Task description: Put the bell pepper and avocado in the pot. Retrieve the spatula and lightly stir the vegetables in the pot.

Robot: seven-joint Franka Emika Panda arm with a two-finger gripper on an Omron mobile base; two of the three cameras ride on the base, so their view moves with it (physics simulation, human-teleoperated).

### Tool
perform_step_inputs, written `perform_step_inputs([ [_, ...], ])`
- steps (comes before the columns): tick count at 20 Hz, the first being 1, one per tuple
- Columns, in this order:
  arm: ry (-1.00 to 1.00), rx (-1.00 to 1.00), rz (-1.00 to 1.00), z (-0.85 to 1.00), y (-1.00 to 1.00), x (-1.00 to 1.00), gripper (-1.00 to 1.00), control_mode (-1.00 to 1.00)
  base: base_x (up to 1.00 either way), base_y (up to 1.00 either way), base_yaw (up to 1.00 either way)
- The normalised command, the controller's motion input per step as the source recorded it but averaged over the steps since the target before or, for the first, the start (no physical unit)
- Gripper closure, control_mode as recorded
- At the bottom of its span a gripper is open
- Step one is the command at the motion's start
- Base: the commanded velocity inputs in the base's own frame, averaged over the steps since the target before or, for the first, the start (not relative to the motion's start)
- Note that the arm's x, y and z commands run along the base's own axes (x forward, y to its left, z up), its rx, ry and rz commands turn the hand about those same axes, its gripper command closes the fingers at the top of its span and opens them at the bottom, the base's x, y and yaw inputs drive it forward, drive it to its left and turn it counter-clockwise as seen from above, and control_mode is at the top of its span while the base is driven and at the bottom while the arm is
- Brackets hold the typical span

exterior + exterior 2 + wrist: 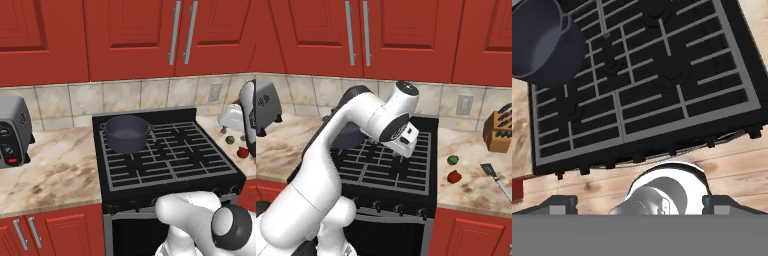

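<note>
So here's the layout: black gas stove [170, 155] with cast-looking grates sits between two stretches of veined beige marble counter [50, 170], red cabinets [130, 35] above and below, tile backsplash behind. A grey toaster [12, 131] is off on the counter at the stove's far side from the veg. On the veg side there's a wooden knife block [499, 131] by the wall and the spatula [494, 176] lying flat near the counter's front edge, dark slotted head, pale handle.

The pot [126, 132] is round, straight-walled, dark grey-blue metal with little loop handles, parked on the back burner nearest the toaster. In the right base view my own arm covers most of it.

The bell pepper [454, 176] is a small glossy red blob on the counter just past the stove's edge, and the green thing right behind it is, I think, the avocado [453, 159], though it's tiny.

My pincer [640, 202] hangs over the middle of the grates with its jaws spread wide, nothing in them. Pepper's well off to one side of it, pot off to the other.
</note>
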Motion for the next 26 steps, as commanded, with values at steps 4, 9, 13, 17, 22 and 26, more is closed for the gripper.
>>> perform_step_inputs([
  [4,0.06,0.06,0.0,-0.57,-0.98,-0.28,-1.0,-1.0,0.0,0.0,0.0],
  [9,0.12,-0.06,0.0,-0.58,-0.63,0.02,-1.0,-1.0,0.0,0.0,0.0],
  [13,0.19,-0.15,0.02,-0.05,-0.48,0.79,-1.0,-1.0,0.0,0.0,0.0],
  [17,0.23,-0.15,0.0,0.02,-0.6,0.96,-1.0,-1.0,0.0,0.0,0.0],
  [22,0.12,-0.02,0.0,-0.29,-0.79,0.76,-1.0,-1.0,0.0,0.0,0.0],
  [26,0.01,0.0,0.0,-0.57,-0.81,0.63,-1.0,-1.0,0.0,0.0,0.0],
])
